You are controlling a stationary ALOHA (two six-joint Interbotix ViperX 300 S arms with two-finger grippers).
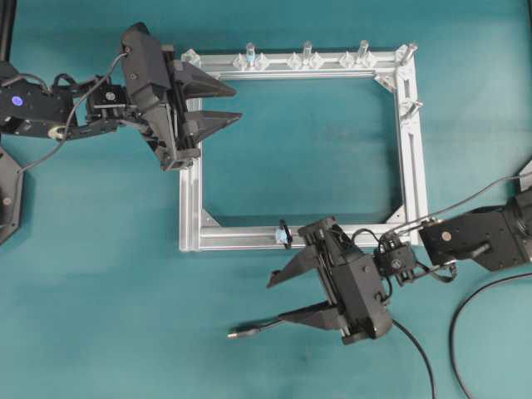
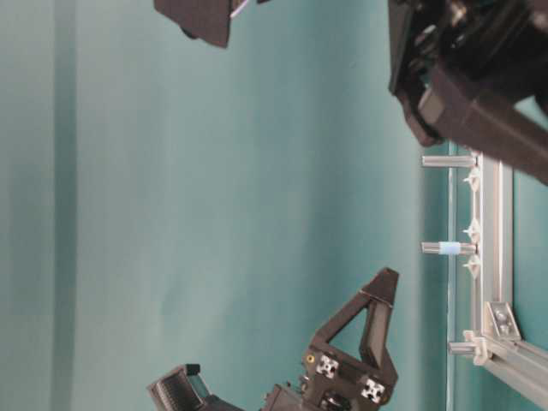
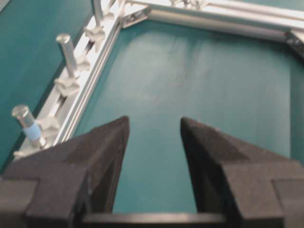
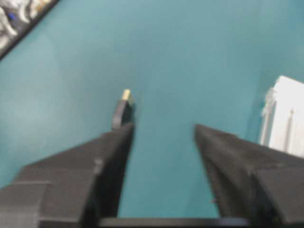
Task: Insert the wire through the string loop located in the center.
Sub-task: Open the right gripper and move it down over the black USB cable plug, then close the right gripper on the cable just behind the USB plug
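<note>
Down at about six o'clock on the bench [image 1: 100, 316], the wire [image 1: 249, 330] lies loose, its plug just beside my right claw [image 1: 278, 298], whose jaws stand apart and hold nothing. Nearby, the string loop [image 1: 285, 233] stands on the near rail of the aluminium frame [image 1: 411, 158]. Up at ten o'clock, my left claw [image 1: 235, 105] gapes empty over the frame's corner.
</note>
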